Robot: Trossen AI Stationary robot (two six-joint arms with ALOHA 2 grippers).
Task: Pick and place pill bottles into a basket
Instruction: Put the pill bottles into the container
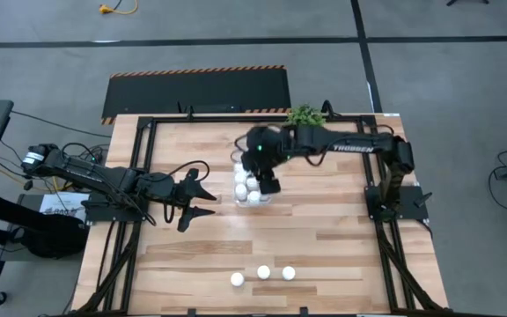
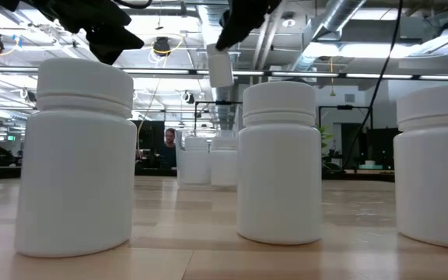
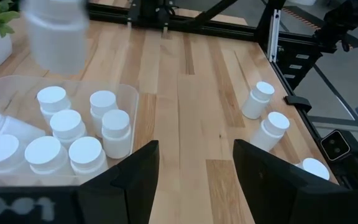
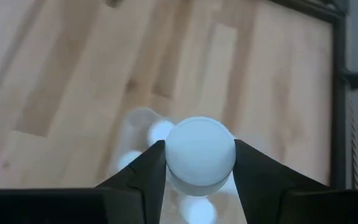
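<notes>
Pill bottles [image 1: 246, 187] are packed upright in the basket [image 3: 132, 99], a clear tub sitting at centre frame in the high view, just left of the right gripper [image 1: 269, 182]. From the left wrist camera we count seven or so white caps crowded inside the see-through walls, one bottle lying on its side at the left edge of that frame.

Right gripper is directly over the basket, and it has one: the held bottle [image 4: 200, 154] sits clamped between the two dark fingers [image 4: 146, 173], white cap facing the wrist camera, blurred bottles and the basket below it. In the low view that same bottle hangs in the upper middle of the frame [image 2: 220, 67], clear of the table.

Left gripper [image 1: 199, 199] waits at left centre of the high view, well apart from the basket, fingers spread with nothing between them; the left wrist view shows bare wood in the gap.

Three loose bottles [image 1: 263, 274] stand in a row near the bottom centre of the high view, looming large in the low view's foreground. A small green plant [image 1: 305, 114] sits at the table's [image 1: 324, 229] top edge.
</notes>
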